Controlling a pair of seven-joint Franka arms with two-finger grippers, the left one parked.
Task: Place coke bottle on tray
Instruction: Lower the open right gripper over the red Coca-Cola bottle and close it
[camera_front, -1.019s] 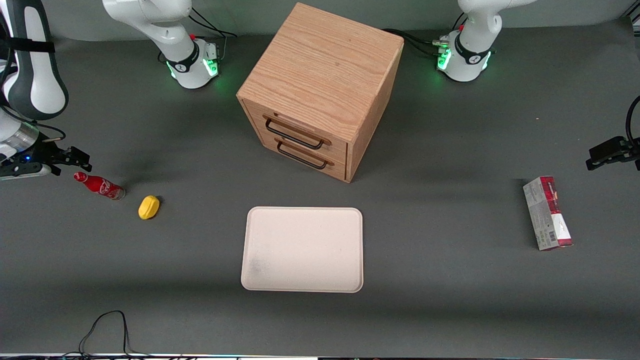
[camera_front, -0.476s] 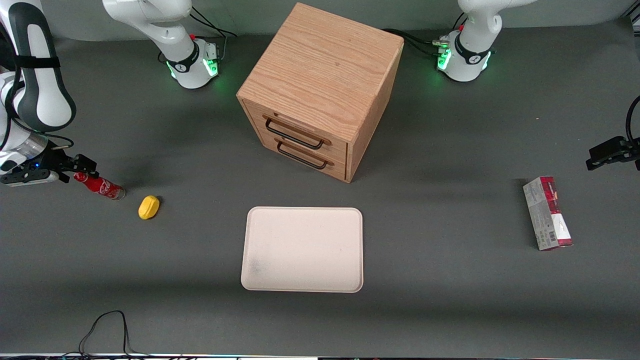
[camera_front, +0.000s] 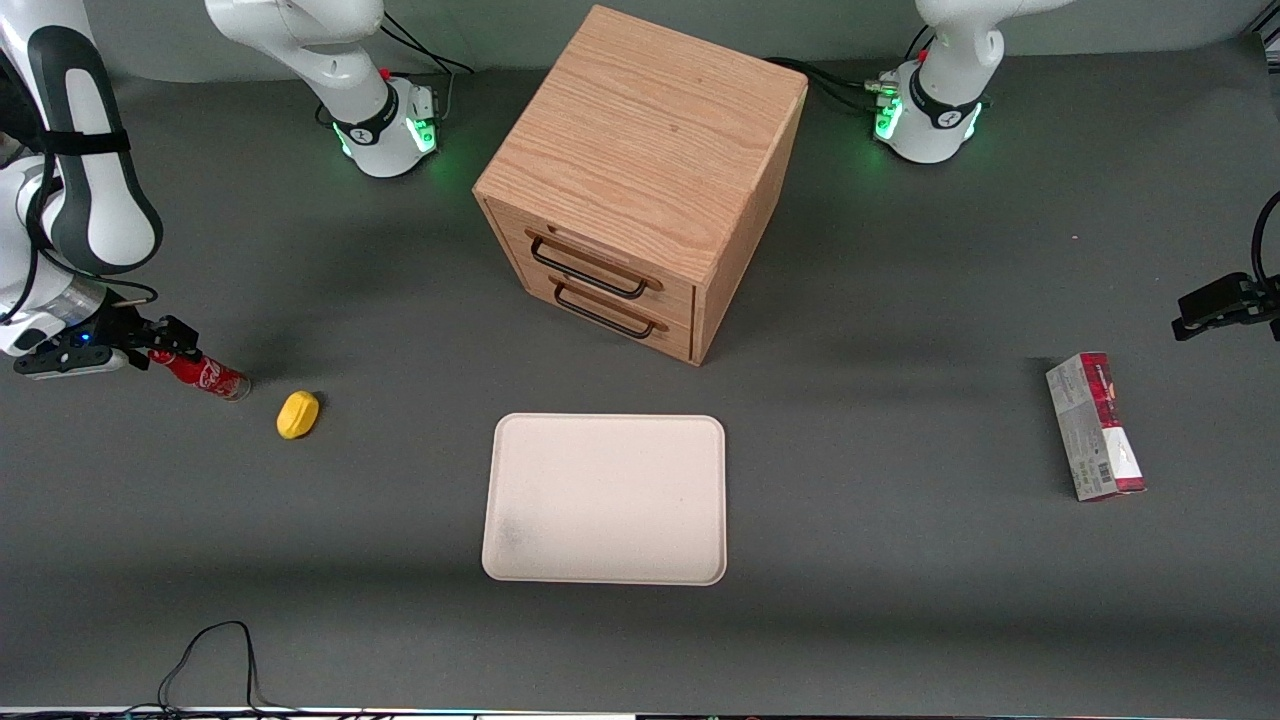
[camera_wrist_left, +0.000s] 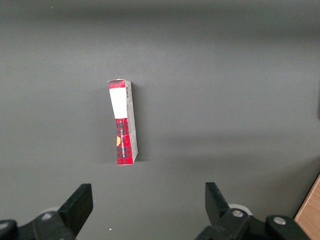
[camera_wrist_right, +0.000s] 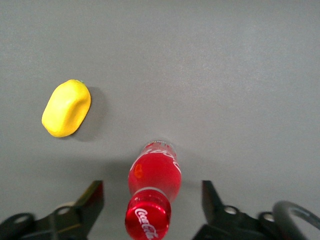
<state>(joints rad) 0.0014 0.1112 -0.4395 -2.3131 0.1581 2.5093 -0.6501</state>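
The coke bottle (camera_front: 207, 376), slim and red with white script and a silvery base, stands on the dark table at the working arm's end. In the right wrist view I look down on its red cap (camera_wrist_right: 148, 219). My gripper (camera_front: 163, 347) is open above it, and its two black fingers (camera_wrist_right: 94, 199) stand apart on either side of the cap without touching it. The same gripper shows in the right wrist view (camera_wrist_right: 152, 201). The cream-beige tray (camera_front: 520, 540) lies flat nearer the front camera than the wooden drawer cabinet, well away from the bottle toward the table's middle.
A yellow lemon-shaped lump (camera_front: 297, 414) lies beside the bottle, between it and the tray; it also shows in the right wrist view (camera_wrist_right: 66, 108). The wooden two-drawer cabinet (camera_front: 640, 170) stands mid-table. A red-and-grey carton (camera_front: 1095, 426) lies toward the parked arm's end.
My gripper has moved toward the bottle and come over its cap, so the cap now sits between the open fingers. The bottle, lump and tray have not moved.
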